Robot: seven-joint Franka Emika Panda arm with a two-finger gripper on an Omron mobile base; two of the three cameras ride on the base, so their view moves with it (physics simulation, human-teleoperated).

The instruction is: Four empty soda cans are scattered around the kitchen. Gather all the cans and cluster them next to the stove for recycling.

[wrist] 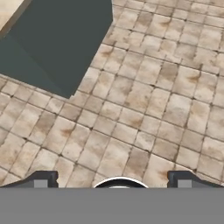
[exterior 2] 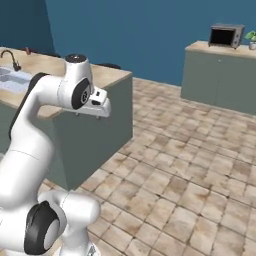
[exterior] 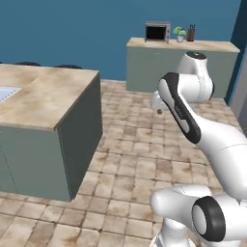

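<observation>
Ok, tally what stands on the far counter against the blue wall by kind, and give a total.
Small countertop oven: 1
Potted plant: 1
Knife block: 1
Total: 3

Spread fingers [wrist: 41, 180] over tiled floor [wrist: 148, 100]

island counter [exterior: 43, 96]: matt beige marble top | floor [exterior: 130, 154]: tan stone tiles, rough-mottled | toaster oven [exterior: 157, 32]: brushed metal
</observation>
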